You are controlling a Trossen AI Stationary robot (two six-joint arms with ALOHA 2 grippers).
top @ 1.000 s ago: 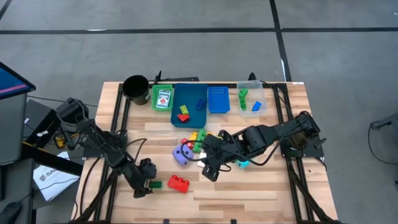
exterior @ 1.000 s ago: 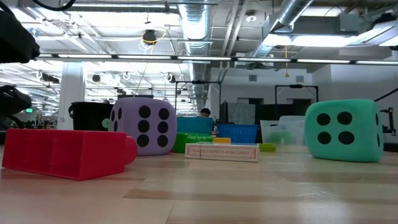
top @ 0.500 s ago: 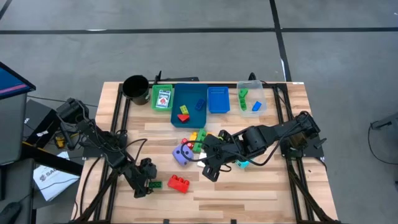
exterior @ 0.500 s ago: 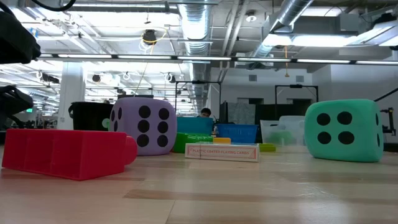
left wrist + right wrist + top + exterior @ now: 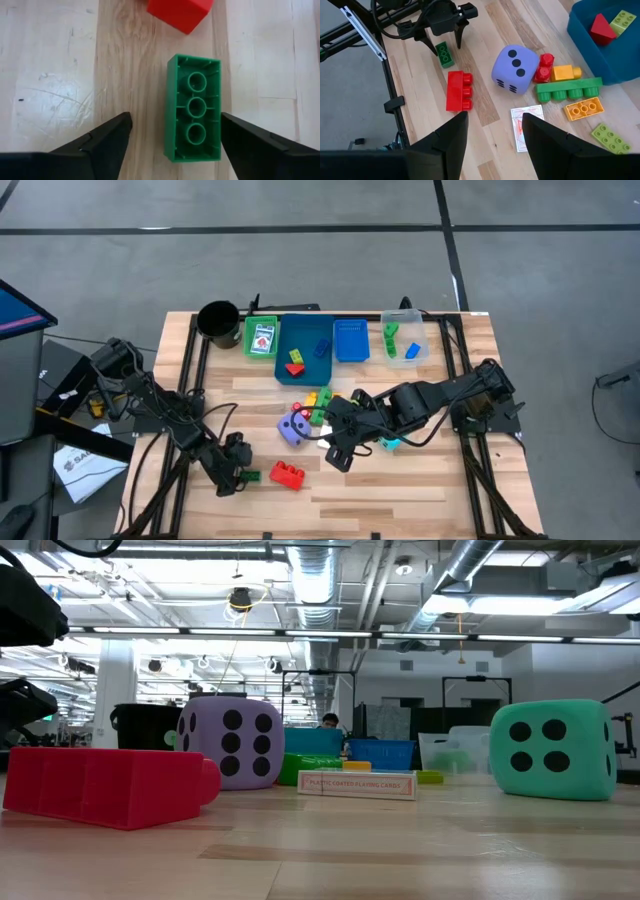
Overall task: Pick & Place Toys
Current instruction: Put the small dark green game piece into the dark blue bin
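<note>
Sorting is partly done, by the look of it. In the high view the blue tray (image 5: 305, 350) at the back of the worktop (image 5: 400, 480) already holds a red piece and a blue brick, the green tray (image 5: 262, 338) holds a picture card, and the clear tray (image 5: 405, 340) holds a green and a blue brick. Much is left loose: the red brick (image 5: 287, 473), the purple dice cube (image 5: 292, 429), the teal dice cube (image 5: 555, 750), a white picture card (image 5: 526, 126), and a cluster of green, yellow, orange and red bricks in mid-worktop.

Your current target is the small green brick (image 5: 194, 115), lying on the wood near the front left, just beside the red brick but apart from it. It lies upside down, with its hollow underside and three round tubes facing up. Its long axis runs along the reach of the left pincer (image 5: 172, 137), so the fingers stand either side of its long walls, ready to close across the short width. That pincer is wide, with a gap on only one side of the brick; nothing is held yet.

Your right pincer (image 5: 492, 132) hovers over the central cluster, partly spread and holding nothing.
</note>
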